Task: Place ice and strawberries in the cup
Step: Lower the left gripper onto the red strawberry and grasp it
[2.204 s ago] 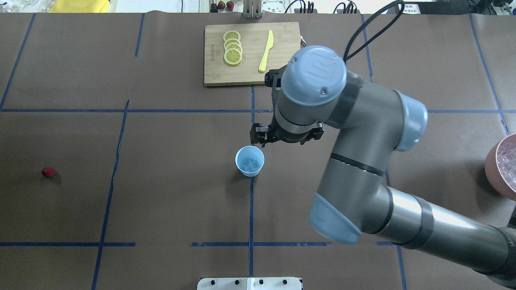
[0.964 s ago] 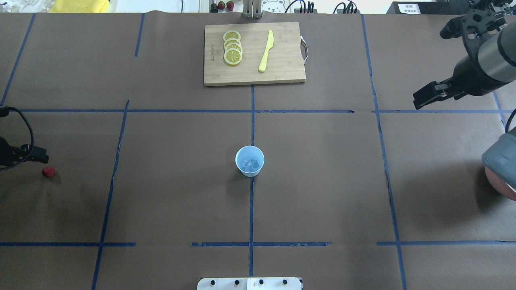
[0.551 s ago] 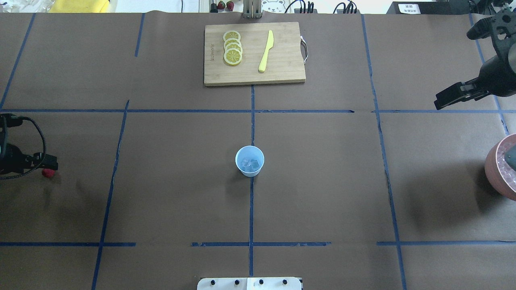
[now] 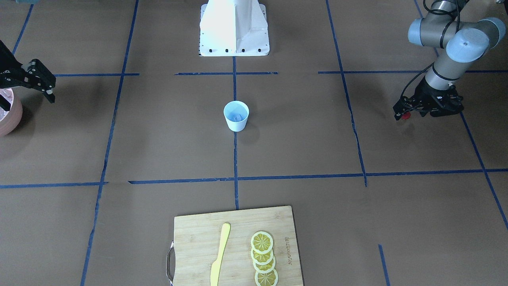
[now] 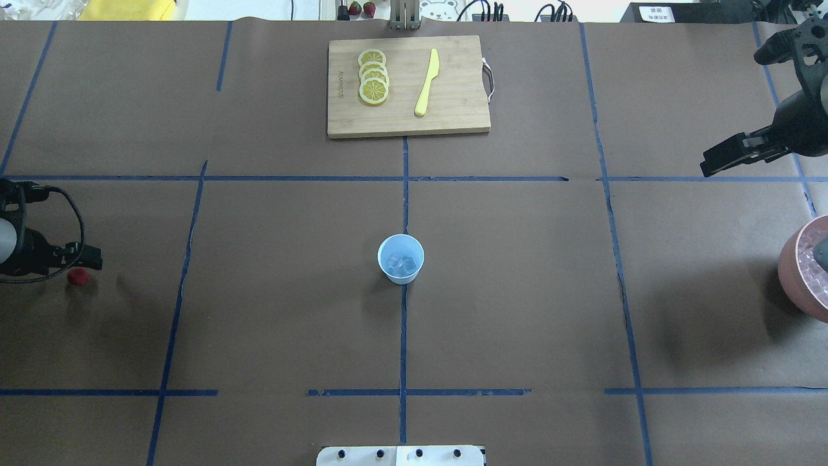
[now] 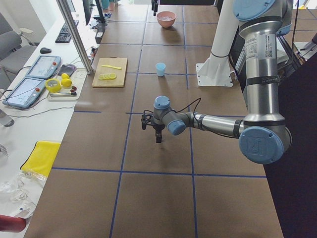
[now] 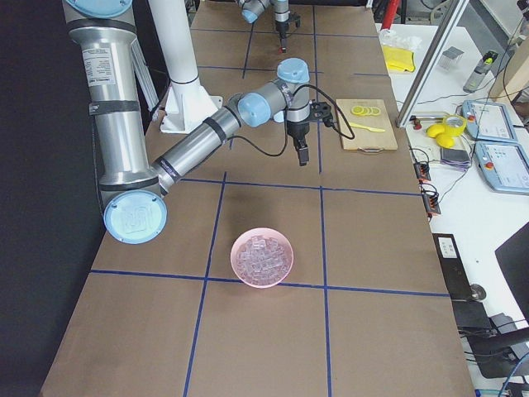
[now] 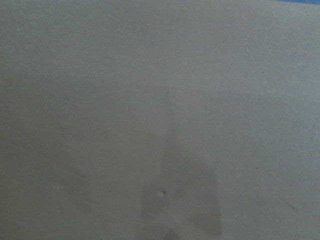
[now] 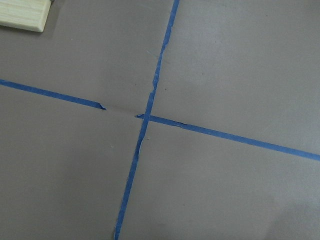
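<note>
The pale blue cup point(image 5: 401, 275) point(image 4: 236, 122) stands upright at the table's middle, with a few clear ice cubes point(image 5: 401, 263) inside it. The small red strawberry point(image 5: 77, 277) point(image 4: 405, 116) lies on the paper at my far left. My left gripper point(image 5: 87, 264) point(image 4: 404, 112) hangs low right at the strawberry, jaws apart and empty, one fingertip beside the berry. My right gripper point(image 5: 711, 165) point(image 4: 47, 89) is open and empty, raised at the far right, away from the cup.
A pink bowl point(image 5: 790, 272) point(image 7: 262, 256) with several ice cubes sits at the right edge. A wooden cutting board point(image 5: 453, 120) with lemon slices point(image 5: 373, 81) and a yellow knife point(image 5: 427, 81) lies at the far middle. Blue tape lines cross the brown paper.
My right arm has pulled back from over the cup to the far right. My left arm has come in from the left edge and moved right, up to the strawberry.
</note>
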Controlling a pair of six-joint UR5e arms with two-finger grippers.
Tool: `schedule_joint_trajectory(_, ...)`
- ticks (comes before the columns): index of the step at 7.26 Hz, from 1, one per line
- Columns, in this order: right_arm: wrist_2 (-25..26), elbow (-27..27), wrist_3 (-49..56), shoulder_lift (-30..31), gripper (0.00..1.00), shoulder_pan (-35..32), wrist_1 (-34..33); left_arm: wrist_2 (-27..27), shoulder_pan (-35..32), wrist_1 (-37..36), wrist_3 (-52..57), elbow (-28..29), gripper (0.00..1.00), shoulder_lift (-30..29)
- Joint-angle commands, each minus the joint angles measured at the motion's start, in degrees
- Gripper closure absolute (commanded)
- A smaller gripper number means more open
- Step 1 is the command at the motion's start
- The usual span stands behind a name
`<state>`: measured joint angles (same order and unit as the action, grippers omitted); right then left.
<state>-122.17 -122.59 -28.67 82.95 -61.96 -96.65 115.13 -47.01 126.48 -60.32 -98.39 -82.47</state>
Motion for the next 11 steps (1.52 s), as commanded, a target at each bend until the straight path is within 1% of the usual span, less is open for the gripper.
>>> schedule_joint_trajectory(1,0.00,0.07,-0.07,-0.07,0.01,0.00,0.05,0.09,-0.10,0.08,-0.06,0.04,0.04,0.20)
schedule_joint_trajectory(3,0.00,0.08,0.02,-0.07,0.01,0.00,0.05,0.35,-0.10,0.08,-0.23,-0.13,0.10,0.29)
schedule_joint_trajectory(7,-0.09,-0.10,0.19,-0.07,0.01,0.00,0.05,0.53,0.07,-0.18,-0.06,-0.13,0.12,0.46)
schedule_joint_trajectory(8,-0.09,-0.10,0.28,-0.07,0.01,0.00,0.05,0.53,0.16,-0.18,-0.06,-0.05,0.14,0.46)
schedule_joint_trajectory(9,-0.09,-0.10,0.28,-0.07,0.01,0.00,0.05,0.53,0.16,-0.27,-0.14,-0.05,0.21,0.46)
schedule_joint_trajectory(10,-0.09,-0.10,0.28,-0.07,0.01,0.00,0.05,0.53,0.16,-0.35,-0.15,-0.05,0.32,0.55)
schedule_joint_trajectory(11,-0.09,-0.10,0.19,-0.07,0.01,0.00,0.05,0.62,0.16,-0.09,-0.15,-0.05,0.48,0.55)
